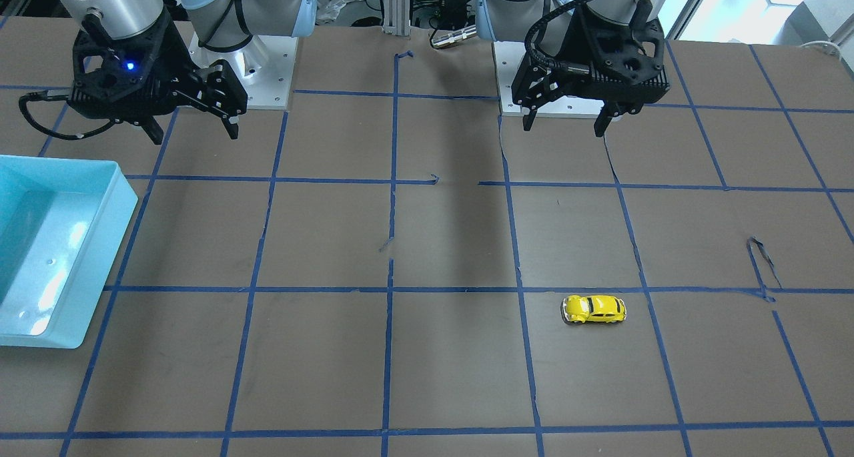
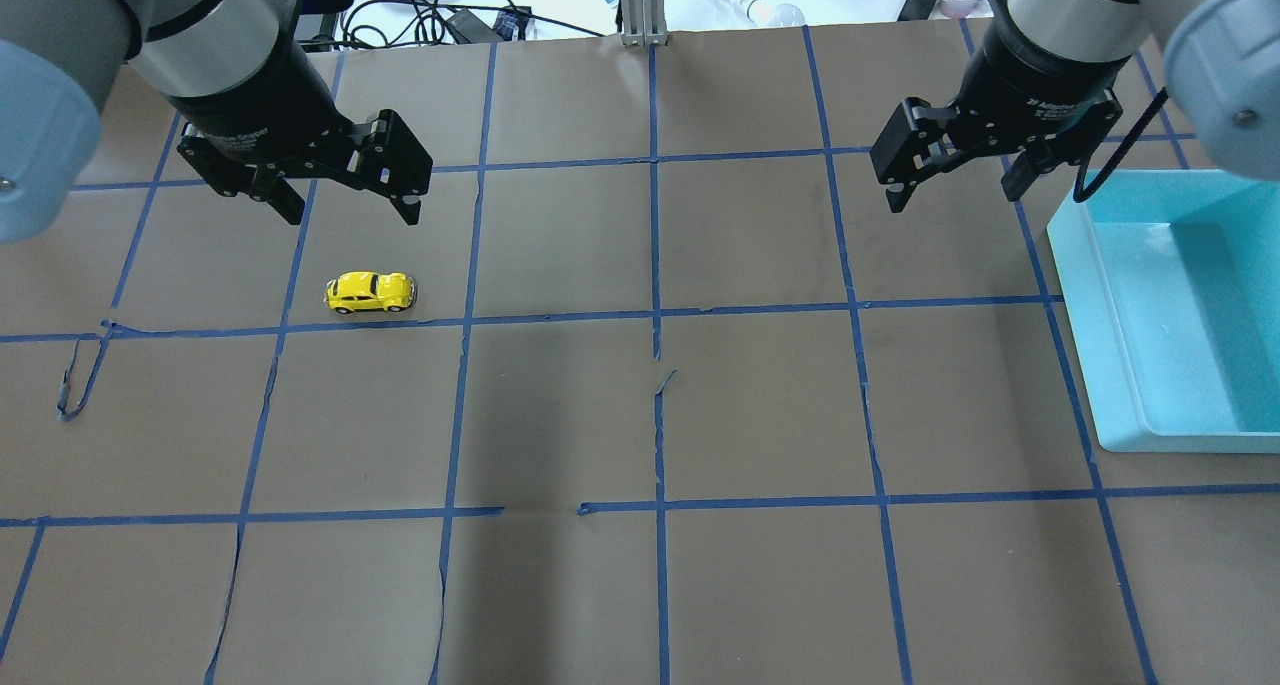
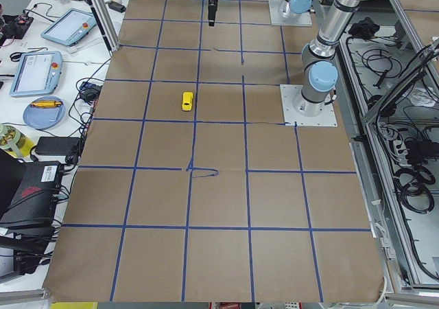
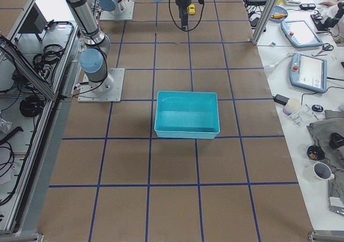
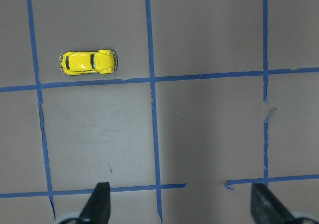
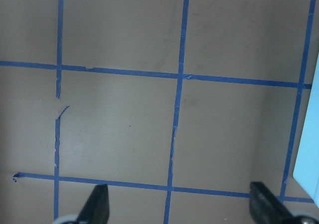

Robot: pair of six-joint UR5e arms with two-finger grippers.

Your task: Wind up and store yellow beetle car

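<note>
The yellow beetle car (image 2: 370,292) stands on its wheels on the brown table, beside a blue tape line; it also shows in the front view (image 1: 594,309), the left wrist view (image 5: 88,62), the left side view (image 3: 187,101) and the right side view (image 4: 191,9). My left gripper (image 2: 347,208) hangs open and empty above the table, a little behind the car (image 1: 566,125). My right gripper (image 2: 953,187) hangs open and empty next to the bin. Fingertips (image 5: 98,200) show at the wrist view's bottom.
A light-blue plastic bin (image 2: 1085,265) stands at the table's right side, also in the front view (image 1: 107,257) and the right side view (image 4: 186,129). Blue tape lines grid the brown paper, torn in places (image 2: 80,375). Cables and devices lie beyond the far edge.
</note>
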